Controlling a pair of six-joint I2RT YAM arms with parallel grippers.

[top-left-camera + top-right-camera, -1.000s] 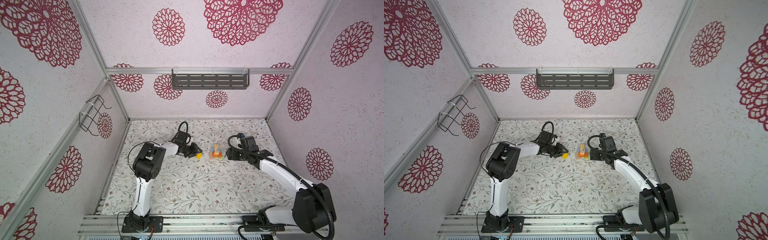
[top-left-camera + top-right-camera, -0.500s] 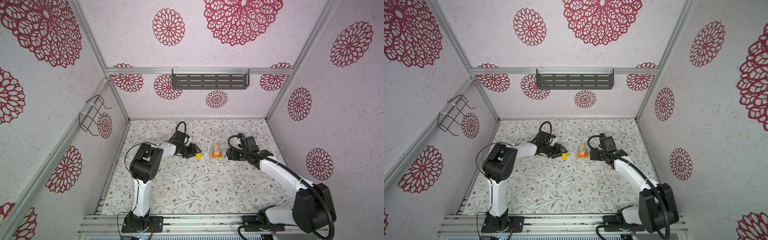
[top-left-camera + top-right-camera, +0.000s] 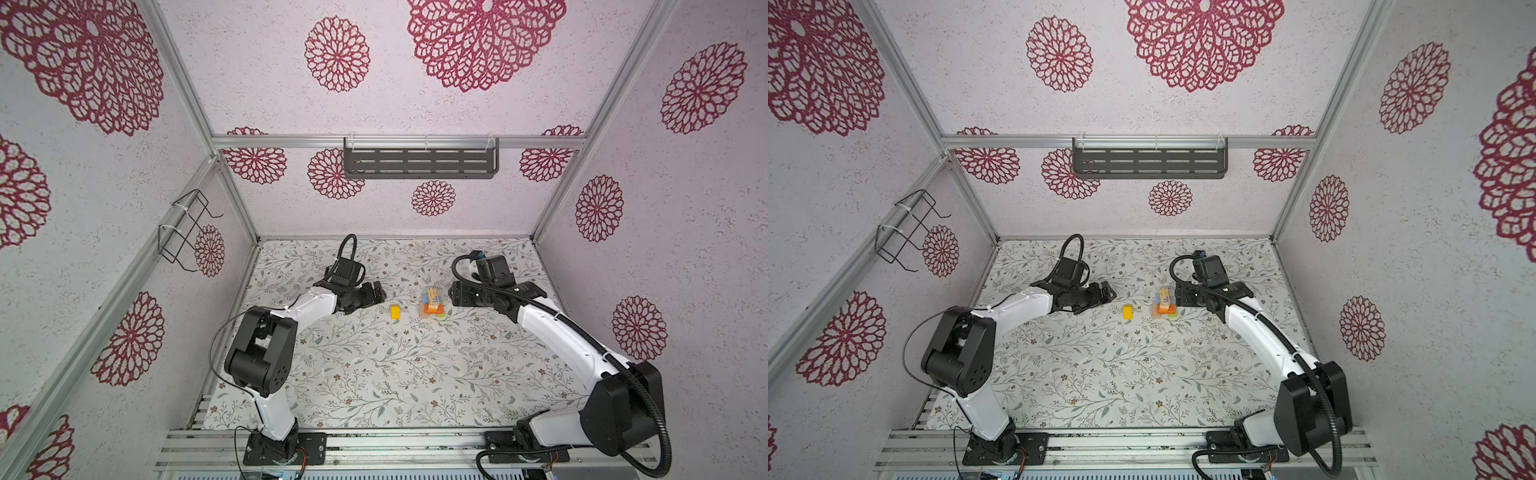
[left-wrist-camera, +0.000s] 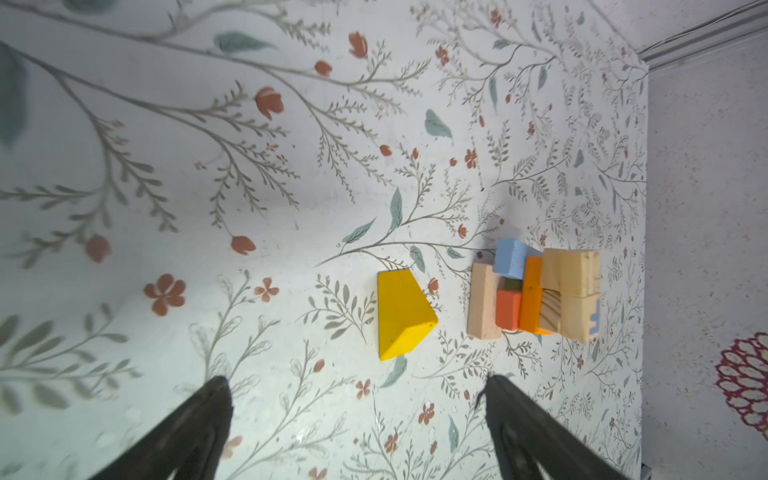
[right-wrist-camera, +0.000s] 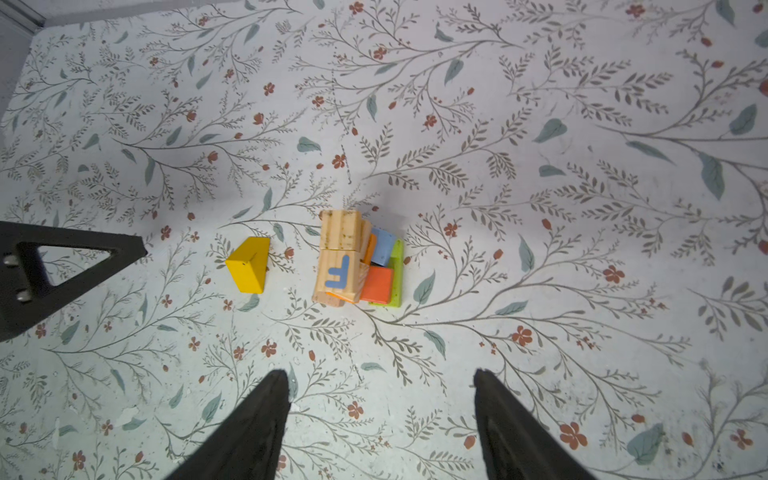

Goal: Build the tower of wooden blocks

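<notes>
Left gripper (image 4: 357,382) jaws spread wide, holding nothing, yellow block (image 4: 403,316) loose on the mat (image 4: 249,166) just ahead. Tower (image 5: 357,262) sits right of it, 2 natural cubes (image 5: 338,272) on top, most lower blocks (image 5: 376,284) still showing. Right gripper (image 5: 378,374) also apart, empty.

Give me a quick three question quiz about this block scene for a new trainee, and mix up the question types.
1. True or false: the yellow block sits on top of the tower.
2. Which blue letter shows on the tower's lettered cube? A) F B) K C) S
3. Fill the gap: the left gripper is ____ and holds nothing.

Key
1. False: it lies on the table, apart from the tower.
2. A
3. open
</notes>
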